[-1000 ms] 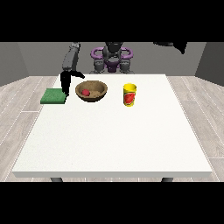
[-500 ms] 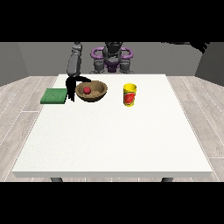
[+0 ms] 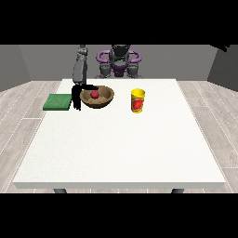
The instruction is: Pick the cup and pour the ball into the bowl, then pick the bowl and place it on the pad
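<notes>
The brown bowl (image 3: 97, 97) sits on the white tabletop (image 3: 121, 144) with the red ball (image 3: 95, 94) inside. The robot hand at the view's left (image 3: 77, 96) touches the bowl's nine o'clock rim, its thumb over the edge; whether it clamps cannot be told. The green pad (image 3: 58, 102) lies at the hand's nine o'clock, and the yellow cup (image 3: 137, 100) stands upright at the bowl's three o'clock.

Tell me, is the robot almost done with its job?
About halfway. The ball already lies in the bowl, and the cup stands upright on the table. The hand at the view's left is at the bowl's rim. Left: putting the bowl on the green pad.
</notes>
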You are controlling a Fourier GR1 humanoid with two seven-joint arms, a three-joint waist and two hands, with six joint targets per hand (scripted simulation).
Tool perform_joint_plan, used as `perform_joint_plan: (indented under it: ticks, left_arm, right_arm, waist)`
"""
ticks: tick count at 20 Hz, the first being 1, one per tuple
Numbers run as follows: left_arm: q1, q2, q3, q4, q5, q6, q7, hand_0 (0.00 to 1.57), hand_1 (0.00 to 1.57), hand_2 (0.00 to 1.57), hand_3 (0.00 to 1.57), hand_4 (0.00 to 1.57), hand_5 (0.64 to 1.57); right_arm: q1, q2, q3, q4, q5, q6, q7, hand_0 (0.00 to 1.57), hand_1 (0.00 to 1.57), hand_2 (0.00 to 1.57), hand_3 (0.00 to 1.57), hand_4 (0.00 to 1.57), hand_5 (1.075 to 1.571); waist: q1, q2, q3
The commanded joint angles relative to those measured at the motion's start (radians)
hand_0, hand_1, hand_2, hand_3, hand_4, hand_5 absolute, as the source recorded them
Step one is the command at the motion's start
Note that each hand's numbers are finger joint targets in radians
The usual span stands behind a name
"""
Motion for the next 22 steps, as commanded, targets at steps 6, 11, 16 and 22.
perform_joint_plan:
  ticks: [6,11,16,22]
  left_arm:
    - [-0.03,0.034,0.02,-0.034,0.047,-0.015,0.022,0.0,0.0,0.0,0.0,0.36,1.536]
    - [-0.009,0.047,0.046,0.009,0.067,-0.06,-0.012,0.0,0.0,0.0,0.0,0.62,1.569]
    - [0.006,0.086,0.057,0.109,0.046,-0.071,-0.01,0.0,0.0,0.0,0.0,0.71,1.57]
    - [0.061,0.132,0.091,0.209,0.042,-0.099,-0.037,0.0,0.0,0.0,0.0,0.72,1.569]
  right_arm:
    - [0.045,0.0,-0.007,0.116,0.049,-0.135,0.04,1.57,1.57,1.57,1.57,1.08,1.445]
    - [0.048,-0.031,-0.021,0.058,0.036,-0.16,0.087,1.57,1.57,1.57,1.57,1.08,1.485]
    - [-0.009,-0.065,0.036,-0.026,0.081,-0.255,0.276,1.57,1.57,1.57,1.57,1.06,1.517]
    - [-0.118,-0.128,0.056,-0.06,0.061,-0.26,0.55,1.57,1.57,1.57,1.57,1.03,1.534]
  waist:
    - [0.062,0.077,0.0126]
    - [0.058,0.084,0.0099]
    - [0.012,-0.015,0.0087]
    - [-0.061,-0.116,0.0109]
